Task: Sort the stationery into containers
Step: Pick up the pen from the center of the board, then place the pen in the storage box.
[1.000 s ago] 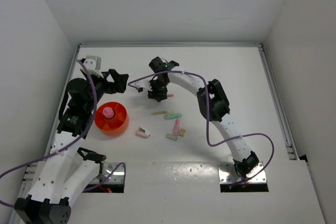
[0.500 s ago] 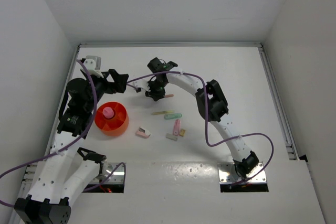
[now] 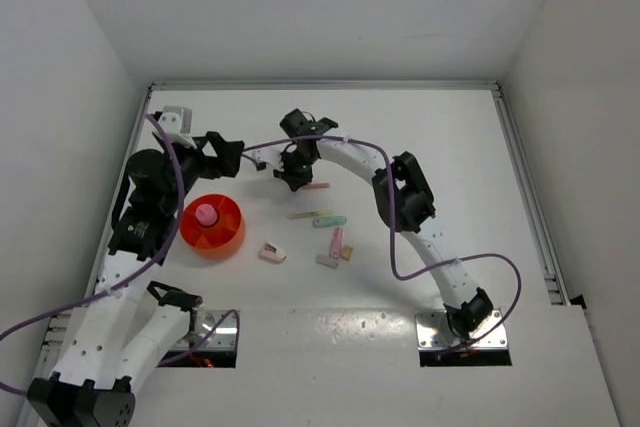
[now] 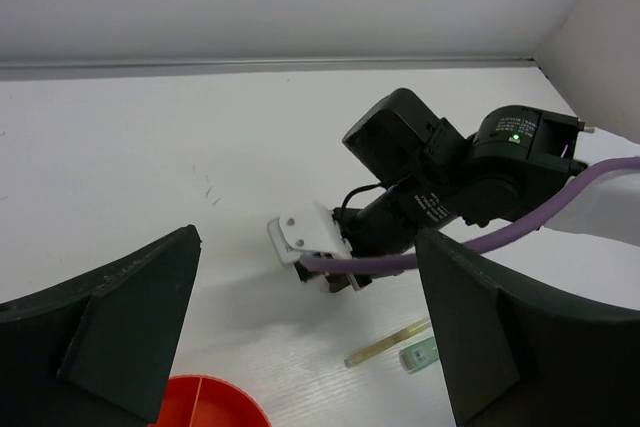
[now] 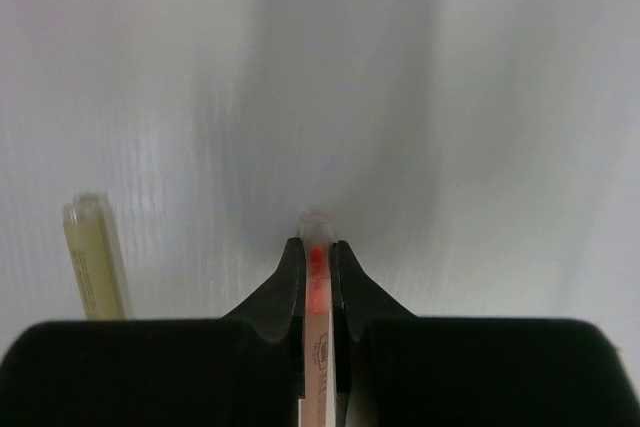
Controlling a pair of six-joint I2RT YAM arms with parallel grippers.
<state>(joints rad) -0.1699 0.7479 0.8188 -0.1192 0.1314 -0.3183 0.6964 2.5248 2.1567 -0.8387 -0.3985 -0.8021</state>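
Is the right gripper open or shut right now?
Shut: the right gripper clamps the pink pen; in the wrist view both fingers press its sides with no gap.

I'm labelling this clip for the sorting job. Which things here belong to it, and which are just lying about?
Belongs:
orange bowl
pink-capped tube inside it
pink pen in the right end effector
yellow-green pen
mint-green marker
pink marker
small erasers

Just there:
purple cables
metal base plates

Orange bowl (image 3: 228,233); pen (image 5: 317,269) seemingly pink.
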